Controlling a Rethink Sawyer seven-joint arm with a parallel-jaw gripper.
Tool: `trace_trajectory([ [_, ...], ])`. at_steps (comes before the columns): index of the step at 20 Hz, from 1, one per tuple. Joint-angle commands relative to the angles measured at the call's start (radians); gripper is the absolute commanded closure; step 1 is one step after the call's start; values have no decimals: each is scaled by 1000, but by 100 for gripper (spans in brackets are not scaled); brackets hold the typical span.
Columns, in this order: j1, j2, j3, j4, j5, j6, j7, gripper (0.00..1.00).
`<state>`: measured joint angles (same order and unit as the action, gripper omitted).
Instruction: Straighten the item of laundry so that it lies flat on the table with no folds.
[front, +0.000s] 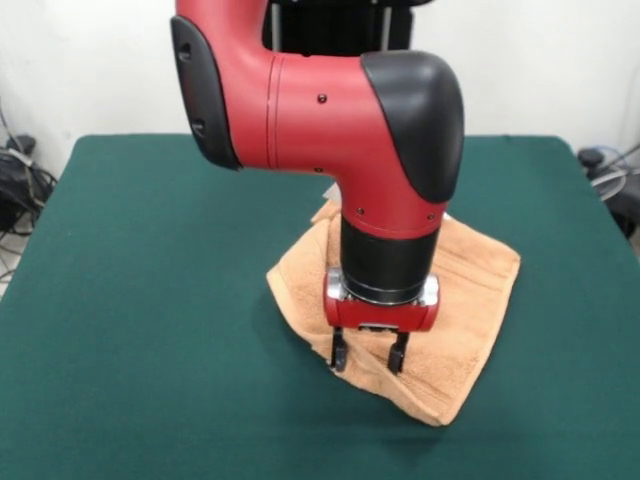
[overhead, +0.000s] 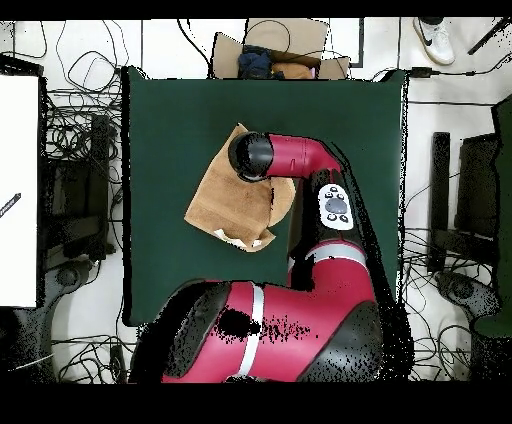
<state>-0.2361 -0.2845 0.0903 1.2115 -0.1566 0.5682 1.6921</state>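
The peach-orange towel, the item of laundry (front: 472, 285), lies a little right of the middle of the green table (front: 150, 300), turned like a diamond. Its far corner looks bunched up behind the arm. My gripper (front: 369, 358) points straight down over the towel's near left part, close to its front edge. It is open, and its two black fingers (front: 338, 355) stand apart with nothing between them. In the overhead view the towel (overhead: 222, 195) shows a fold at its lower corner on the table (overhead: 170, 110). The arm's black wrist hides the gripper there.
The red arm's elbow (front: 330, 110) hangs over the back of the table. Cables lie on the floor along both sides (overhead: 75, 150). A cardboard box (overhead: 285, 45) sits past the table's edge, a white board (overhead: 18, 190) lies at the left, and a shoe (overhead: 435, 40) shows at the top right.
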Motion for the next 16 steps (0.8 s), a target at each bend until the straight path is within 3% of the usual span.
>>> trace_trajectory([
  [1, 33, 22, 67, -11, 41, 49, 112, 0],
  [5, 43, 12, 62, -24, 34, 93, 91, 0],
  [11, 76, -167, 56, -3, 91, 364, 99, 0],
  [16, 78, -198, 63, -60, 139, 505, 126, 0],
])
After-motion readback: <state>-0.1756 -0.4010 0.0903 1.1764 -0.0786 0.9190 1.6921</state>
